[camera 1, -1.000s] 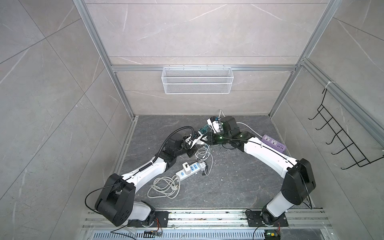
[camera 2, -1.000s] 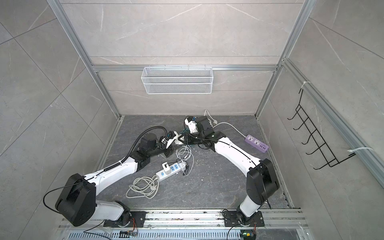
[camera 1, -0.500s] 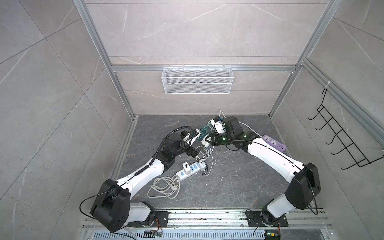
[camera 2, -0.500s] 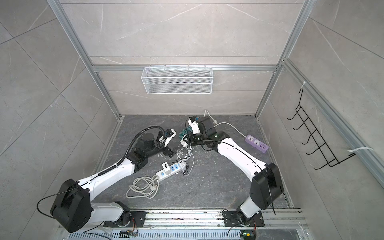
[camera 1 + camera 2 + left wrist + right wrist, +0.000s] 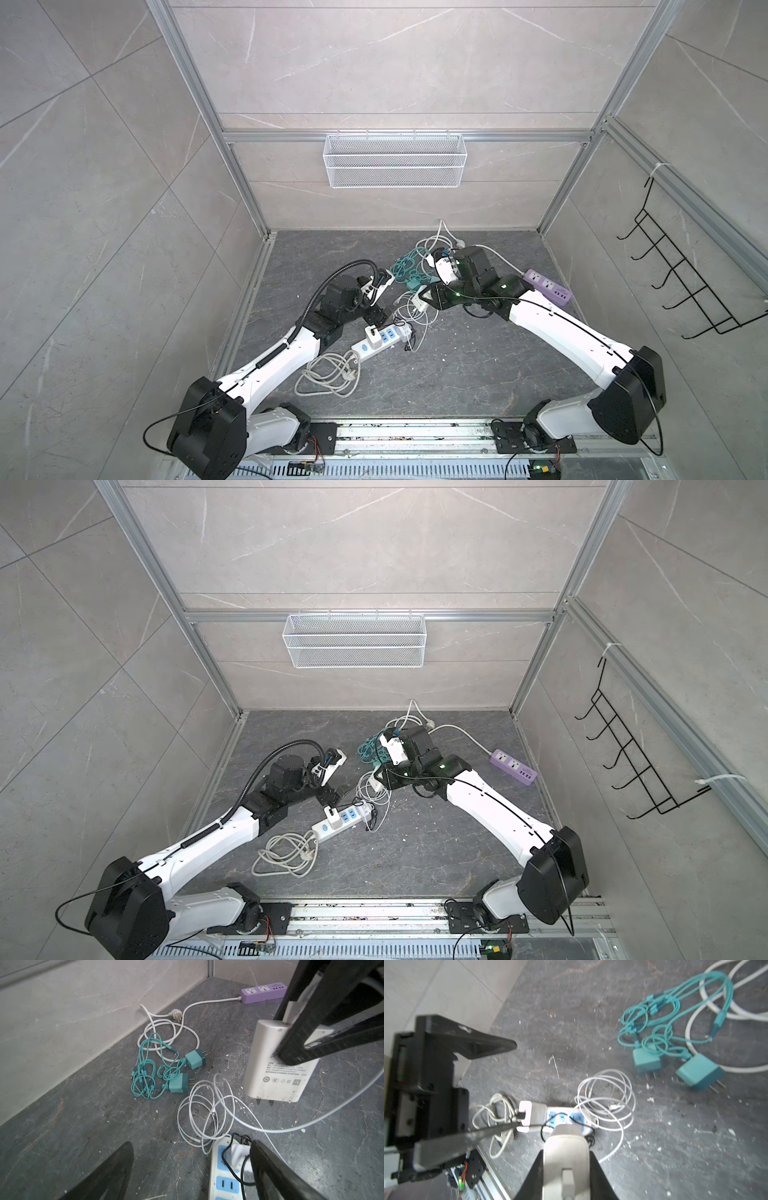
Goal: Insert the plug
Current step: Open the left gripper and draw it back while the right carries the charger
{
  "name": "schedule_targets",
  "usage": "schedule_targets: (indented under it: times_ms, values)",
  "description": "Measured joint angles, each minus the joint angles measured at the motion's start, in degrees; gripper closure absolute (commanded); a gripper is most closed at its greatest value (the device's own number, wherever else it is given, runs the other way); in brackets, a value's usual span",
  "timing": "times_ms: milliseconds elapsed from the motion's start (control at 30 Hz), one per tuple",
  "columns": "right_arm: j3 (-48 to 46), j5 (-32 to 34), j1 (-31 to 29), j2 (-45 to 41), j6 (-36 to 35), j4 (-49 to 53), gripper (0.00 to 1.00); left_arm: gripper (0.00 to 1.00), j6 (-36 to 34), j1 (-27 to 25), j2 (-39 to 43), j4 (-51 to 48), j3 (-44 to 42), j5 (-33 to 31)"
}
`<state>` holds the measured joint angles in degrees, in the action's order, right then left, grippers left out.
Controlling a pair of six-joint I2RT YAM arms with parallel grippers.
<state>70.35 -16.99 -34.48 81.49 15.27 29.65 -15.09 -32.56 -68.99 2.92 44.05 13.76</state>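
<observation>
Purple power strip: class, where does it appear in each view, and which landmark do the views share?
Both top views: purple power strip lies just beyond the right arm.
Left wrist: purple power strip at the far end of its white cord.
Right wrist: not in it.
Shared landmark: teal chargers and cables.

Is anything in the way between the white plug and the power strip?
Yes. A thin black cable loops across the power strip's blue sockets, and a white cable coil lies over the end nearest the plug that the right tool holds.
</observation>
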Motion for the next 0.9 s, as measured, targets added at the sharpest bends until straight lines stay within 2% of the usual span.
schedule_targets:
  times_ms: [267, 533, 700, 900]
  values:
    - [-1.7, 1.4, 0.0, -5.0, -1.2, 3.4, 0.91, 0.12, -0.3, -1.7, -2.7, -7.4, 0.8, -0.5]
    - [-1.7, 5.3, -1.7, -5.3, -3.6, 10.5, 0.91, 0.13, -1.9, -2.6, -7.7, -16.2, 5.1, -2.2]
    - [-1.7, 6.3, -3.4, -4.8, -4.2, 12.2, 0.91, 0.23, -2.8, -2.8, -11.3, -19.0, 7.7, -6.3]
    - [-1.7, 6.6, -6.8, -2.6, -4.2, 11.5, 0.91, 0.28, -2.9, -2.8, -16.8, -21.8, 11.6, -10.7]
